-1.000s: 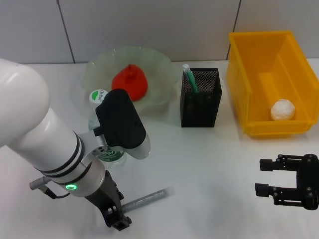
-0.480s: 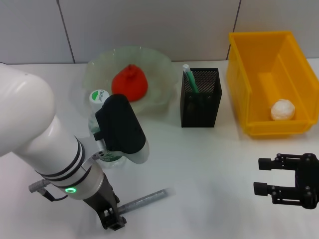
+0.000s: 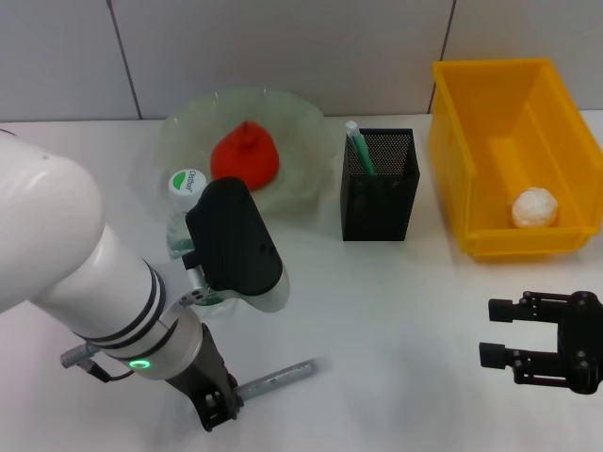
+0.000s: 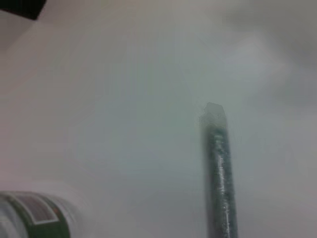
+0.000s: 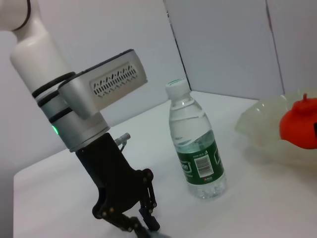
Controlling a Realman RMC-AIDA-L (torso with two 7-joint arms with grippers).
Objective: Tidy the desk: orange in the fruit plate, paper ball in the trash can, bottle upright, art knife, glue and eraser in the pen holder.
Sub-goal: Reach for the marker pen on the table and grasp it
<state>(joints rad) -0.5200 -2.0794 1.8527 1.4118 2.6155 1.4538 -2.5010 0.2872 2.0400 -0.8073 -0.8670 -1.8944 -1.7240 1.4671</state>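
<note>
Left gripper (image 3: 219,411) is sitting low over the near-left part of the table, right at one end of the glue (image 3: 275,377), which is lying flat there. From the right wrist view its fingers look drawn close together at the tips, but whether they are actually pinching the stick I cannot tell.

Just behind that arm, the bottle (image 3: 188,202) is standing upright with its cap on top, so that step looks done. Behind it, the orange (image 3: 245,156) is resting in the fruit plate (image 3: 292,118), also done.

Further right, the pen holder (image 3: 380,185) is showing the knife (image 3: 359,148) leaning inside it. The eraser is not showing anywhere; it may be in the holder, but the mesh is hiding that.

At the far right, the paper ball (image 3: 534,208) is lying in the trash can (image 3: 450,151). Near the table's front right, the right gripper (image 3: 492,332) is hanging idle with its fingers spread apart and nothing between them.

By this reckoning, the glue is the main item left: it needs lifting and dropping into the holder.
</note>
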